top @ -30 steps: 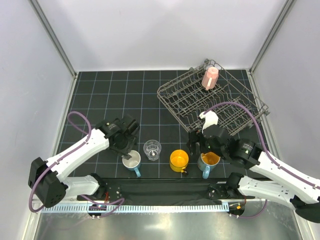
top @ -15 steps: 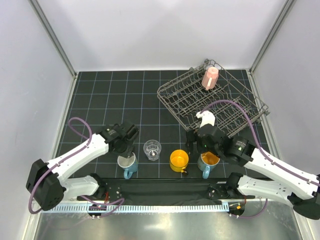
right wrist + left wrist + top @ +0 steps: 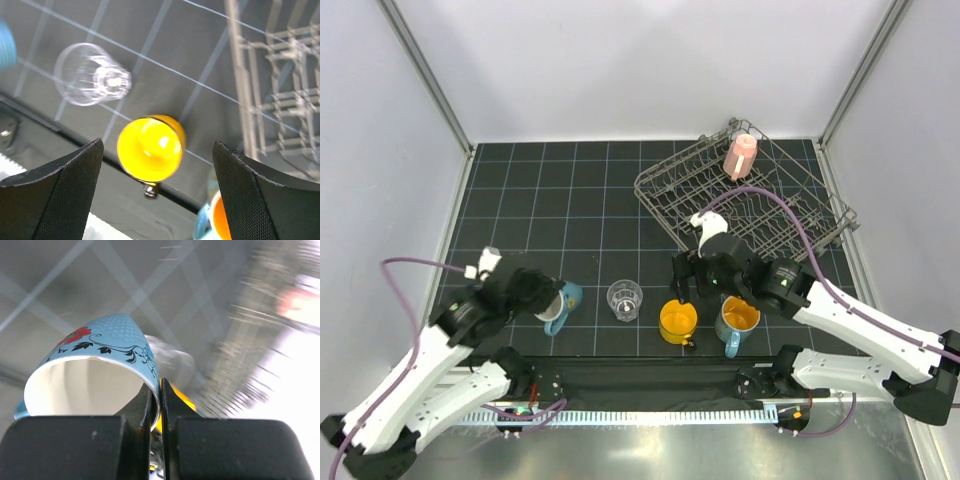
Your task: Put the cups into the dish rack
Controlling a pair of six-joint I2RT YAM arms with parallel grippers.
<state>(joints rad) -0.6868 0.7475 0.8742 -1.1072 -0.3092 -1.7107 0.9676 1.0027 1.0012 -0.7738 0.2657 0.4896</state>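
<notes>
Your left gripper [image 3: 156,392] pinches the rim of a white-lined, flowered blue mug [image 3: 100,347], seemingly tilted; your right gripper [image 3: 157,150] hangs spread directly over a glossy yellow mug [image 3: 149,148].

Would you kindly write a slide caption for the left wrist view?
Left gripper pinching the rim of a white-lined blue floral mug, blurred dish rack beyond.

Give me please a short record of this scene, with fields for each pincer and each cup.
Left pincer: shut on the wall of the white-lined blue mug, which is tilted
Right pincer: open, above the yellow mug
Glass tumbler: upright on the table
Orange-lined blue mug: upright on the table
Pink cup: in the dish rack
Cups outside the rack: four
</notes>
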